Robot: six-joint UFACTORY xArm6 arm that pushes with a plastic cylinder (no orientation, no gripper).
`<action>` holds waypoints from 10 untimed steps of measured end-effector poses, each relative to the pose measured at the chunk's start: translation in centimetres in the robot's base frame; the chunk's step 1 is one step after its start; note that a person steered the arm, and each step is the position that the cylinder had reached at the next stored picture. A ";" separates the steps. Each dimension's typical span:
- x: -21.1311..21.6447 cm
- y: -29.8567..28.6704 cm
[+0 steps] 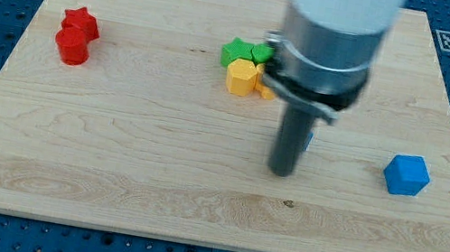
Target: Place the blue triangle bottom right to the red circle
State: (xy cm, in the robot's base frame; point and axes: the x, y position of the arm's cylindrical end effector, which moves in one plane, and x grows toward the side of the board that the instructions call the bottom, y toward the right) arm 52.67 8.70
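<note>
My tip (281,171) rests on the board near the middle, a little towards the view's right. A thin sliver of a blue block (308,141) shows just behind the rod's right side; its shape is hidden, so I cannot tell whether it is the blue triangle. The red circle (71,46) sits far off at the view's left, touching a red star (81,22) just above it. My tip is far to the right of both red blocks.
A blue cube (407,174) lies at the view's right. A cluster of two green blocks (237,52) and two yellow blocks (242,78) sits at the top centre, just left of the arm. The wooden board (107,170) has edges all round.
</note>
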 end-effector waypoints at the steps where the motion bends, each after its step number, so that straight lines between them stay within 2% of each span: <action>1: -0.5 1.0; 2: -1.3 -1.4; 3: -1.3 0.8; 4: -1.1 5.5; 5: -1.9 4.4; 7: -4.2 -6.3; 9: -4.1 -2.6; 10: -4.4 -4.7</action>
State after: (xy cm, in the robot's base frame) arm 48.27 4.03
